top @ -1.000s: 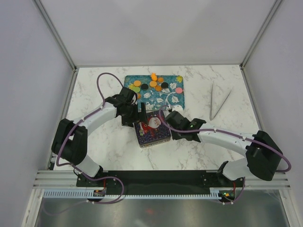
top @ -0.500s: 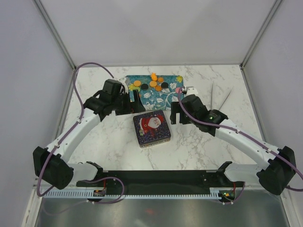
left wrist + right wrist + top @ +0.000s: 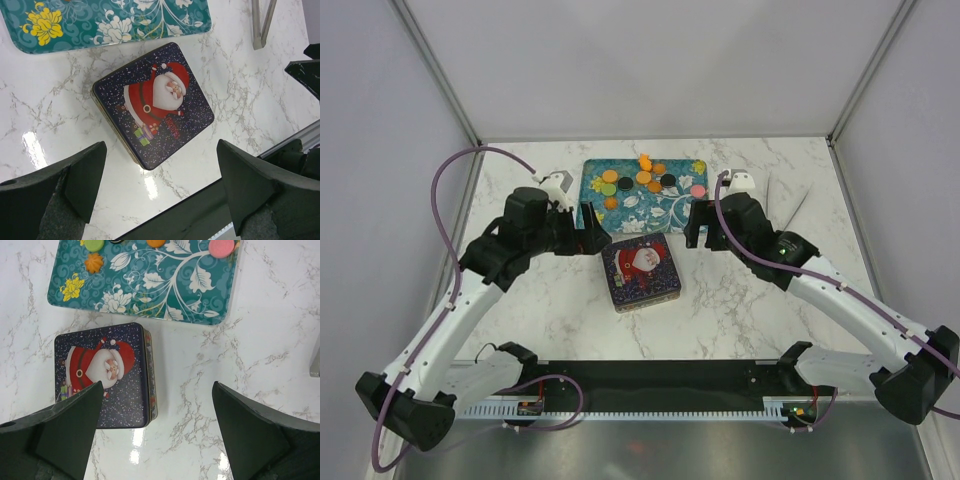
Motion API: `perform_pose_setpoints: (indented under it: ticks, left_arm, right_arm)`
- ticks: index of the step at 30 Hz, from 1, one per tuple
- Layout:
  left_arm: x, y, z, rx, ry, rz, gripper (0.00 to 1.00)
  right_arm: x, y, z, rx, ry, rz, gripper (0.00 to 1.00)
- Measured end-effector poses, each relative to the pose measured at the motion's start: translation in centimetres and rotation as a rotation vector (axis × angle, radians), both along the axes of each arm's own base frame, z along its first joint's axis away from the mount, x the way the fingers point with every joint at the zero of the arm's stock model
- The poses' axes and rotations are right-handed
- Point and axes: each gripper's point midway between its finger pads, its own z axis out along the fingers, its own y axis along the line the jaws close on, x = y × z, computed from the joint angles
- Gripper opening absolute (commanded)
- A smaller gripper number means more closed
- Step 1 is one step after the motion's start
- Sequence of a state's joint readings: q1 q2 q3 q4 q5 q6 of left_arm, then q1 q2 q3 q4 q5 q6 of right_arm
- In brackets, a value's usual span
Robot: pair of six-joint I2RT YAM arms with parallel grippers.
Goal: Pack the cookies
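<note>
Several cookies (image 3: 642, 178), small round discs in orange, green, black, pink and yellow, lie on the far part of the teal floral tray (image 3: 665, 208). A square dark-blue tin with a Santa lid (image 3: 641, 272) sits shut on the marble in front of the tray. My left gripper (image 3: 594, 240) hovers open to the tin's left and holds nothing. Above and right of the tin, my right gripper (image 3: 697, 226) is open and empty too. From the left wrist, the tin (image 3: 152, 105) lies beyond the gripper (image 3: 160, 187). The right wrist view has the tin (image 3: 102, 375), a pink cookie (image 3: 221, 247) and the gripper (image 3: 156, 427).
Metal tongs (image 3: 782, 215) lie on the marble at the right of the tray. White walls with metal posts enclose the table on three sides. The black rail with the arm bases (image 3: 660, 378) runs along the near edge.
Both arms have lifted and pulled away from the tin, left arm leftwards, right arm rightwards. The right gripper has opened. The tin has stayed put.
</note>
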State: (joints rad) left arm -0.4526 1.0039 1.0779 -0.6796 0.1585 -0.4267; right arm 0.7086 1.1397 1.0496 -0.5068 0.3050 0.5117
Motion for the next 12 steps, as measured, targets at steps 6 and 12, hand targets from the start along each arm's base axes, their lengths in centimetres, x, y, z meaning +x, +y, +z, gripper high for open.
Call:
perform_pose_setpoints:
  ticks: [6, 12]
  left_arm:
    - [-0.6, 0.5, -1.0, 0.021, 0.0, -0.006, 0.99]
    - [-1.0, 1.0, -1.2, 0.033, -0.018, -0.001, 0.99]
  right_arm:
    - [0.4, -0.1, -0.1, 0.003, -0.017, -0.02, 0.98]
    - [0.5, -0.6, -0.4, -0.002, -0.032, -0.041, 0.98]
